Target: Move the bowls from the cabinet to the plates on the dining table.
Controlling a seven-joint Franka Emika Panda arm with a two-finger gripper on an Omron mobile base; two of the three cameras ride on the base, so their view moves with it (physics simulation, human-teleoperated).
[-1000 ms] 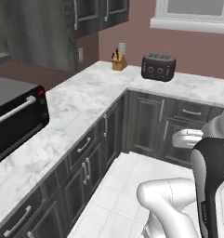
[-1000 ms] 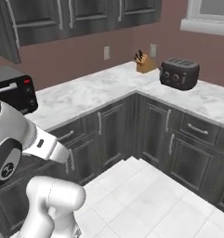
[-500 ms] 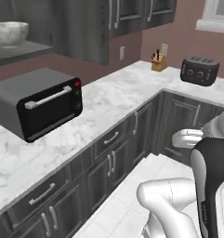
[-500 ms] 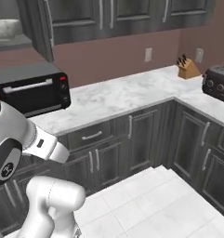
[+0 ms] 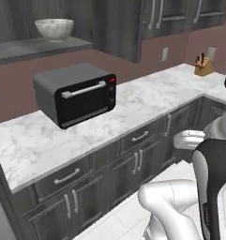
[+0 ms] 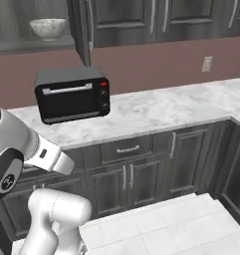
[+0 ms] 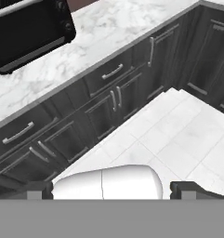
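Worktop of grey-veined marble runs across the middle of both base views, over dark drawer cabinets. Above it, along the top of the frame, hangs the cabinet, its door swung open toward the camera. Below that door, a black toaster oven sits on the marble at centre left. Smaller again is the bowl, the grey-white marbled one, on the open shelf in the upper left of the left base view; the right base view shows it at upper left too. A knife block stands at far right.

The gripper hangs at the bottom of the hand view, jaws spread wide and empty, aimed at floor and drawers, well away from the bowl.

Judging by its look, the bowl is rigid, glazed, probably slippery and breakable. A pinch over the rim wall seems the safest hold.
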